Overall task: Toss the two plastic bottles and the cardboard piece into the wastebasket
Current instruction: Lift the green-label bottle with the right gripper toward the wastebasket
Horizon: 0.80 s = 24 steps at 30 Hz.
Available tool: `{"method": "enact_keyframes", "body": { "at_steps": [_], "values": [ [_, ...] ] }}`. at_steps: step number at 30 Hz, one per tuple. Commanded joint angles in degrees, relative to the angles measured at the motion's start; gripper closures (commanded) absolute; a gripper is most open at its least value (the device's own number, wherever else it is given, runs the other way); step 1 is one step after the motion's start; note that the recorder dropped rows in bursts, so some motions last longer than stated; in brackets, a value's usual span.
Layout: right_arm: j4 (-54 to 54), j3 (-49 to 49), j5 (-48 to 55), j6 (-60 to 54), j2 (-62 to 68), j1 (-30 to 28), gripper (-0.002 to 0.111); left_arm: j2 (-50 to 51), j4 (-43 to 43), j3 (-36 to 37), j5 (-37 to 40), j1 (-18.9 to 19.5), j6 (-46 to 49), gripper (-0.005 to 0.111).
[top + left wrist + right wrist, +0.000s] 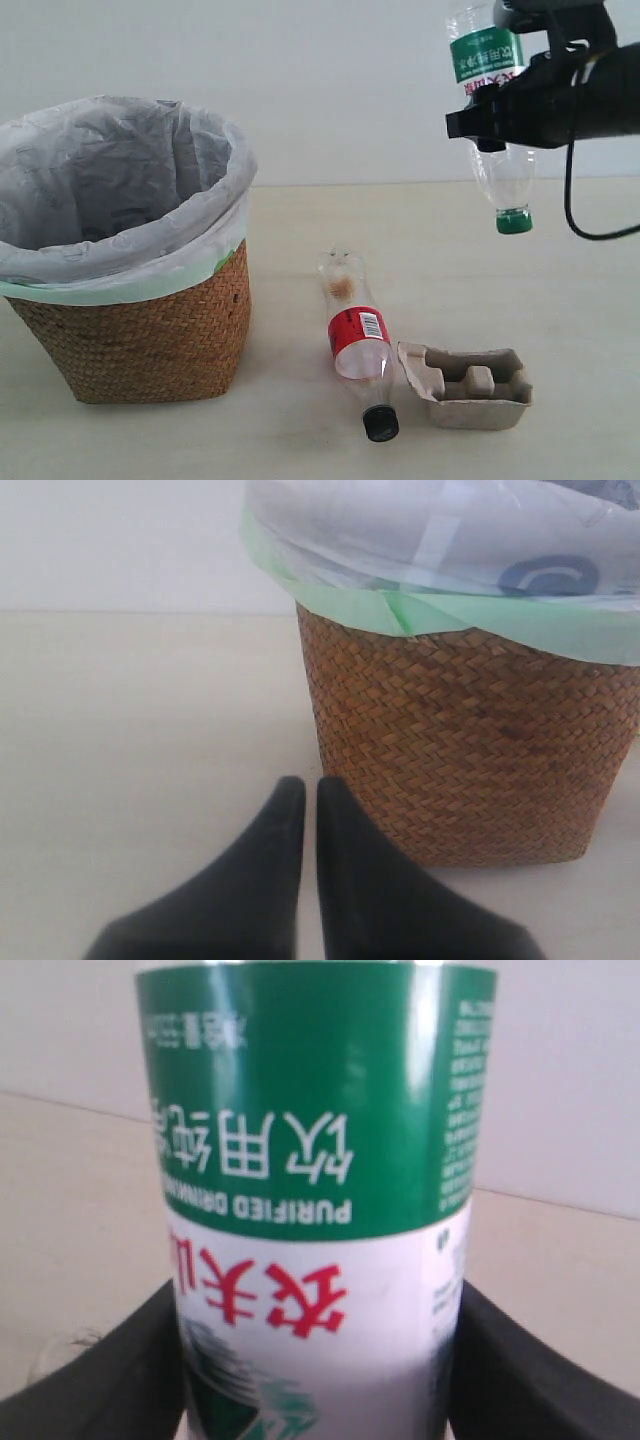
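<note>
My right gripper (492, 118) is shut on the green-labelled bottle (488, 55), which hangs upside down high at the upper right with its green cap (514, 221) pointing down. Up close in the right wrist view, that bottle's green-and-white label (315, 1170) fills the space between the black fingers (100, 1380). The red-labelled bottle (355, 340) lies on the table with its black cap (380, 423) toward the front. The cardboard piece (470, 385) sits right beside it. The wastebasket (130, 310), lined with a white bag, stands at the left. My left gripper (302, 795) is shut and empty, well above the table, facing the wastebasket (470, 750).
A black cable (572, 200) loops down from the right arm. The light wooden table (470, 260) runs back to a white wall. The bag's greenish edge (420, 610) folds over the basket rim.
</note>
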Motion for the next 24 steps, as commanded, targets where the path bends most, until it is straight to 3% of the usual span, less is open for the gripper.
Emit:
{"method": "enact_keyframes", "body": {
  "at_steps": [1, 9, 13, 17, 24],
  "values": [
    [1.8, 8.5, -9.4, 2.5, -3.9, 1.7, 0.108, -0.2, -0.1, 0.2, 0.0, 0.2, 0.1, 0.103],
    [1.8, 8.8, -12.7, 4.6, -7.1, 16.5, 0.108, -0.2, -0.1, 0.2, 0.0, 0.2, 0.1, 0.103],
    [1.8, 5.9, -13.0, 5.2, -7.2, 21.1, 0.108, -0.2, -0.1, 0.2, 0.0, 0.2, 0.1, 0.103],
    [3.0, 4.7, -11.2, 5.2, -7.2, 19.9, 0.108, -0.2, -0.1, 0.2, 0.0, 0.2, 0.1, 0.103],
    [8.7, 4.8, -2.3, 5.3, -7.2, 8.5, 0.108, -0.2, -0.1, 0.2, 0.0, 0.2, 0.1, 0.103]
  ]
}}
